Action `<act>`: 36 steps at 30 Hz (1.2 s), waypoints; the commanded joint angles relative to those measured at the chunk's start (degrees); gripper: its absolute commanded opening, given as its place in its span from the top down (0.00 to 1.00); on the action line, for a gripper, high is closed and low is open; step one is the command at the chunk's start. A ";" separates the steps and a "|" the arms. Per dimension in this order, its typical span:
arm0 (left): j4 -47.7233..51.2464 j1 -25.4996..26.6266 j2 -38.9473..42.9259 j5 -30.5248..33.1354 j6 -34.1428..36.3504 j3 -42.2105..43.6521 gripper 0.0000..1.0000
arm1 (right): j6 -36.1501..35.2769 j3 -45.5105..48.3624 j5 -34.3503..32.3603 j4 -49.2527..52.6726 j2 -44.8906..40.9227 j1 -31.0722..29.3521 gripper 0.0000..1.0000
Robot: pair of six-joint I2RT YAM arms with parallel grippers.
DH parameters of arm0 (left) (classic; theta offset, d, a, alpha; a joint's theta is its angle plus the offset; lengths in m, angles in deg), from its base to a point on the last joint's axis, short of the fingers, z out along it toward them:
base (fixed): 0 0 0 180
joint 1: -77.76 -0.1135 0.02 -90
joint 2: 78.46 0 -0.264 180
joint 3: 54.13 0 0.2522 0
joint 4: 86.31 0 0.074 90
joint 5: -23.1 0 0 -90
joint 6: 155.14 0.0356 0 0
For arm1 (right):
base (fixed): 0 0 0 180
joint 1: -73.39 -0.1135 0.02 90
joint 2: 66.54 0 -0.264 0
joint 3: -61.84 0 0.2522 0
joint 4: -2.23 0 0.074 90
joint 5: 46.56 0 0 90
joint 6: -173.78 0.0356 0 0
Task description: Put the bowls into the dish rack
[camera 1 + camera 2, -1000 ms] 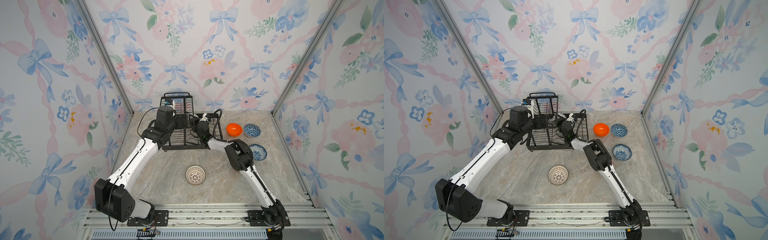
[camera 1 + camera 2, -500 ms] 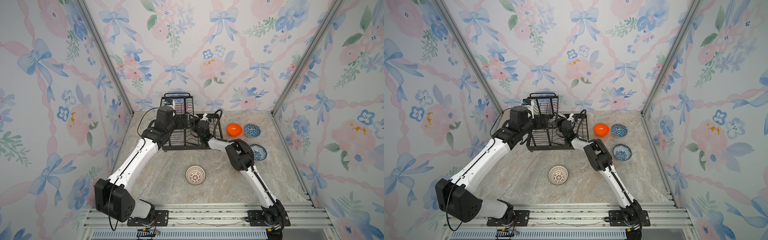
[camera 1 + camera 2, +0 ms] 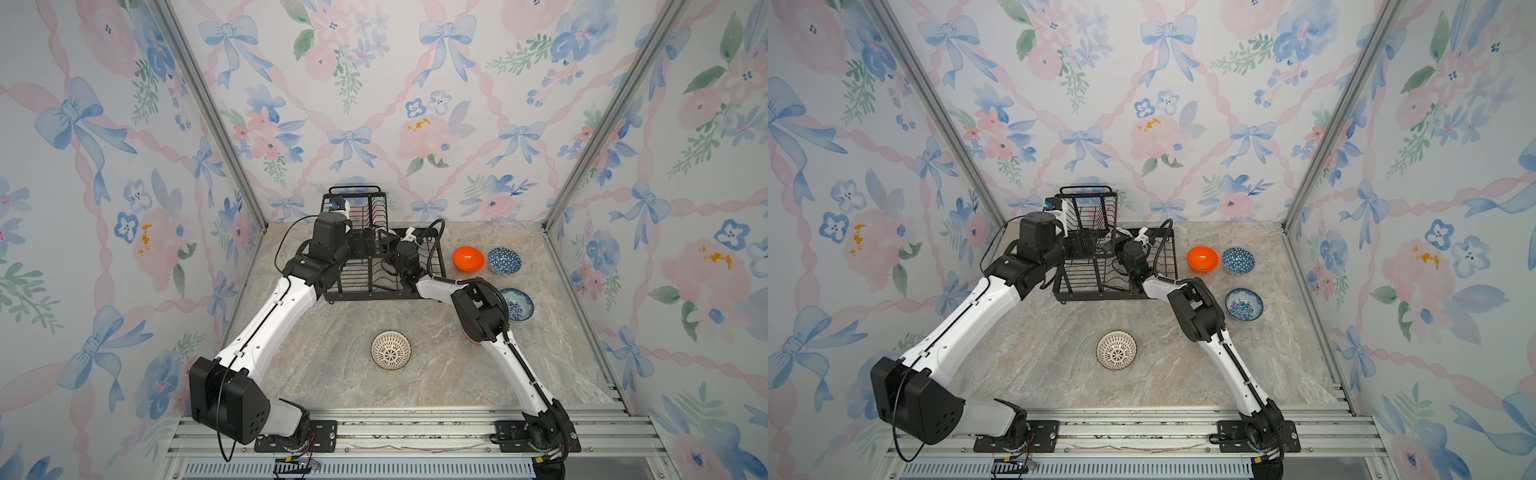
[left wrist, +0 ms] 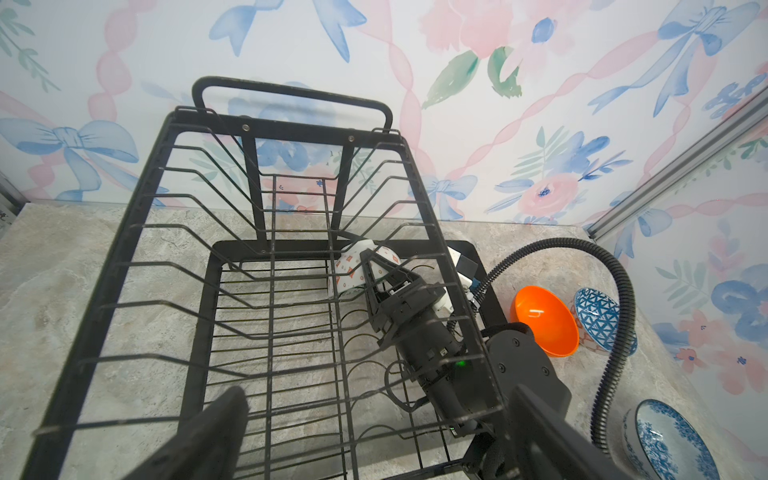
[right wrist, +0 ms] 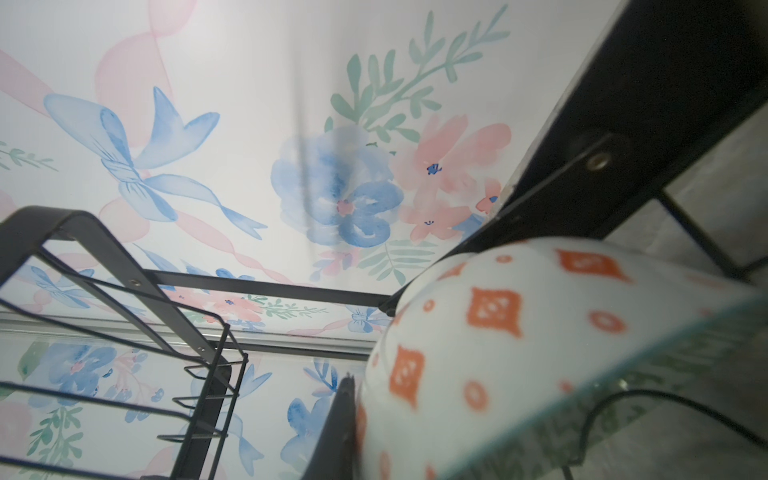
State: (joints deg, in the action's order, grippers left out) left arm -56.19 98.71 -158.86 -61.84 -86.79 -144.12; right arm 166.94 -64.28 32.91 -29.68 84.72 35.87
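Observation:
The black wire dish rack [image 3: 365, 296] [image 3: 1100, 296] stands at the back of the table. My right gripper [image 4: 376, 266] reaches into its lower tray, shut on the rim of the orange-and-white bowl [image 4: 349, 274] [image 5: 519, 332], which is tilted on its side near the tray's far end. One finger [image 5: 345, 415] lies against the bowl's outside. My left gripper [image 4: 374, 449] [image 3: 361, 242] hangs open and empty over the upper basket. The orange bowl [image 3: 468, 258], blue geometric bowl [image 3: 504, 260] and blue floral bowl [image 3: 517, 305] sit right of the rack. The white lattice bowl [image 3: 390, 350] sits in front.
The right arm's black cable hose [image 4: 615, 332] loops beside the rack near the orange bowl [image 4: 544, 320]. Flowered walls close in the back and both sides. An aluminium rail [image 3: 395, 432] runs along the front edge.

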 commanded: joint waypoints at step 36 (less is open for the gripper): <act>1.13 -0.35 0.74 -0.45 -1.11 2.13 0.02 | -3.95 1.01 -0.53 3.30 -3.21 2.29 0.70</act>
State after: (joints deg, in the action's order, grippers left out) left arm -57.57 98.71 -158.86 -61.84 -86.79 -143.49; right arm 164.29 -62.46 33.11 -27.49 83.34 37.23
